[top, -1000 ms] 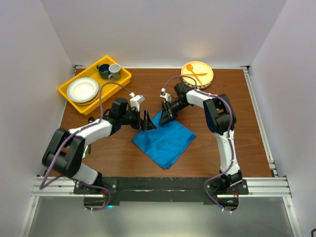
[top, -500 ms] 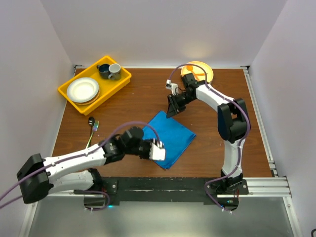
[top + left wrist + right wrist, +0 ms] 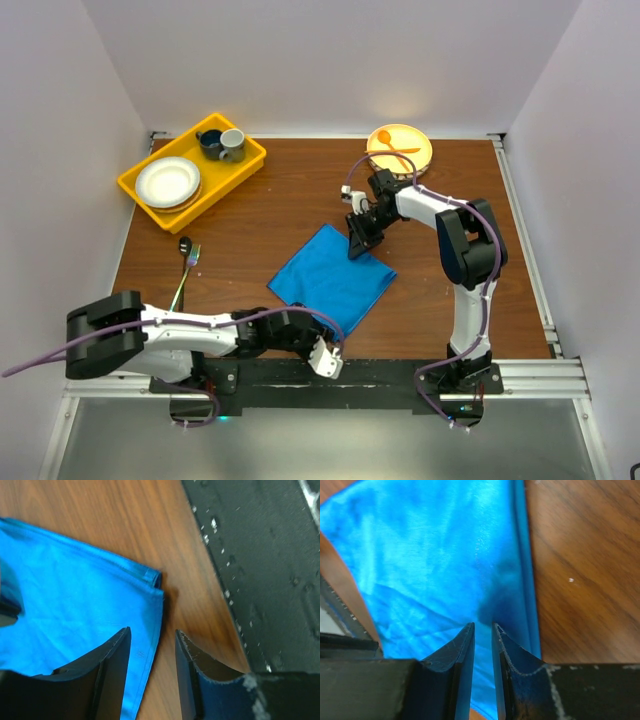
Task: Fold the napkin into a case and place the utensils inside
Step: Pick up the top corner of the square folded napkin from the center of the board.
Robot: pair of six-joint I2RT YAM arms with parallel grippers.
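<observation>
1. Our left gripper [image 3: 152,635] sits low at the near corner of the napkin [image 3: 330,282]. Its jaws stand apart, one finger over the cloth and the other over bare wood, with the hem lying in the gap. As far as we can see, nothing is clamped.
2. Our right gripper [image 3: 483,626] is down on the napkin's far right edge. Its fingers are nearly together, with the tips on the cloth just inside the hem. We cannot tell whether a pinch of cloth is caught between them.
3. The napkin lies flat near the middle of the table [image 3: 250,215], roughly square and turned like a diamond. We see doubled layers at the near corner and along the right hem, so we judge that at least one fold has been made. It is not yet the long narrow case.
4. The utensils [image 3: 186,258] lie on the wood to the left, well apart from the napkin, and neither gripper is near them.
5. The orange spoon and fork [image 3: 392,148] rest on a plate [image 3: 420,160] at the far edge and are not ours to move.
6. We judge the task to be in its early part. What is left is to finish the folding into a pouch, then fetch the metal spoon and fork and put them inside.
</observation>
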